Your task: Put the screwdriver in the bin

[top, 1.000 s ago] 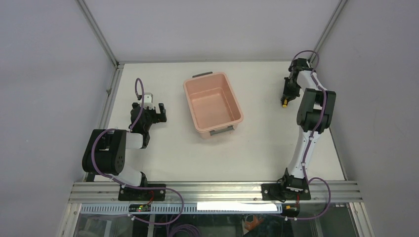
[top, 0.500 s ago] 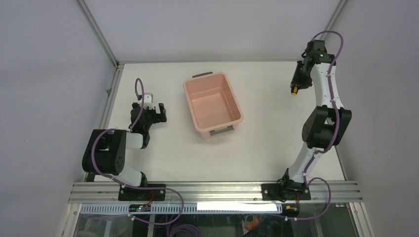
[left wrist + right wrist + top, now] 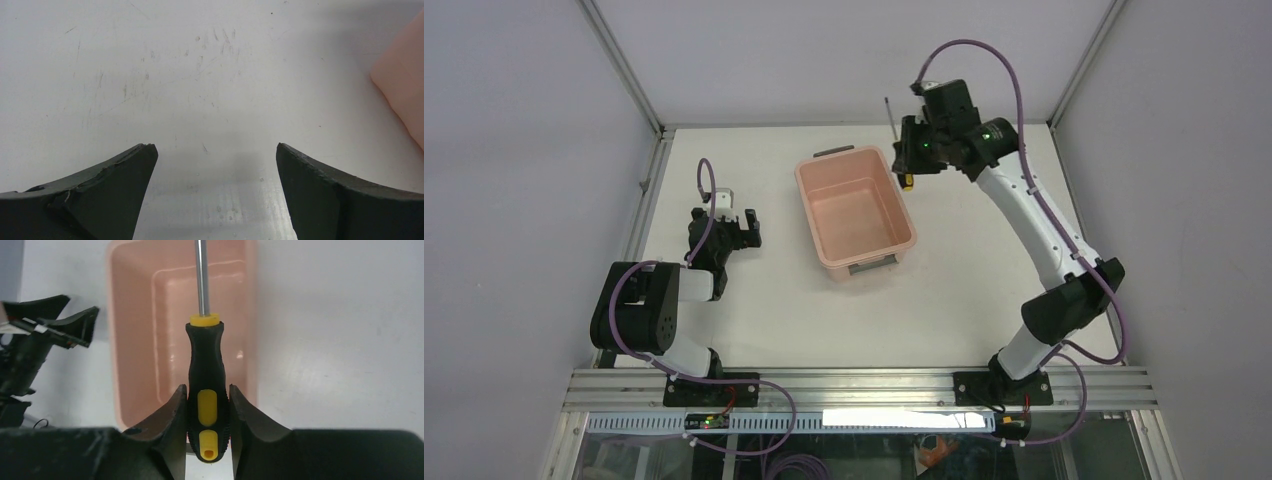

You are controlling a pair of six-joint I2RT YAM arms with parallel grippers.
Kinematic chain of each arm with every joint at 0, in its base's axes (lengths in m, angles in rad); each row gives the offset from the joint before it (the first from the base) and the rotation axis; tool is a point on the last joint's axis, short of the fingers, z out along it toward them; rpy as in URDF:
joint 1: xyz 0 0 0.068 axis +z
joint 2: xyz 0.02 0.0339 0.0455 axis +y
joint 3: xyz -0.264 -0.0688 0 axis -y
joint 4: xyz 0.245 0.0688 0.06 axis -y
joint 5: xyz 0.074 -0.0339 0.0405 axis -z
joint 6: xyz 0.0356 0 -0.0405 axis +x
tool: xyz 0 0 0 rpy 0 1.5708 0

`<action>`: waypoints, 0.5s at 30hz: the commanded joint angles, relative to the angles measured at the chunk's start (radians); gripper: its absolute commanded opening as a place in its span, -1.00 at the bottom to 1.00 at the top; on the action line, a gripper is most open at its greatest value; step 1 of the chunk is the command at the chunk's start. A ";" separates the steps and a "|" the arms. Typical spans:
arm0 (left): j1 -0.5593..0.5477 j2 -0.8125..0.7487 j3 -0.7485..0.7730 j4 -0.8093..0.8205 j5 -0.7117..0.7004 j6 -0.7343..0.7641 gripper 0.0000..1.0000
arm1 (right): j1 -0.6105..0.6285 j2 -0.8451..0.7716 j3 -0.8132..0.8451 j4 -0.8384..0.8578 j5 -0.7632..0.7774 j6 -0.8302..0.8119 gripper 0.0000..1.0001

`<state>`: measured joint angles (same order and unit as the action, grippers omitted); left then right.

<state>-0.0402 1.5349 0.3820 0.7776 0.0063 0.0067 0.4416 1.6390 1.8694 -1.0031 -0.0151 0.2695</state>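
Right gripper clamps screwdriver by its black-yellow handle, above bin's far right rim. Looks light and stiff. Rubbery handle is the best hold, thin shaft likely slips. Left gripper gapes empty over table.

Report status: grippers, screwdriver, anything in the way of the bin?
Left gripper open, empty, low over the table. Right gripper shut on the screwdriver, aloft by the bin at its far right corner. Bin empty, nothing in the way.
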 commanded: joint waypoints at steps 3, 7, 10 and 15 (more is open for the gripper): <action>-0.007 -0.028 0.001 0.027 0.007 -0.016 0.98 | 0.161 0.006 -0.071 0.203 -0.021 0.067 -1.00; -0.008 -0.027 0.001 0.026 0.008 -0.016 0.98 | 0.223 0.060 -0.188 0.314 -0.035 0.097 -1.00; -0.008 -0.027 0.001 0.027 0.007 -0.016 0.98 | 0.249 0.116 -0.257 0.372 -0.025 0.101 -1.00; -0.008 -0.028 0.001 0.026 0.007 -0.016 0.98 | 0.255 0.231 -0.331 0.430 -0.011 0.105 -1.00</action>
<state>-0.0402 1.5349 0.3820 0.7776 0.0063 0.0067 0.6941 1.8160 1.5616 -0.6750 -0.0422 0.3496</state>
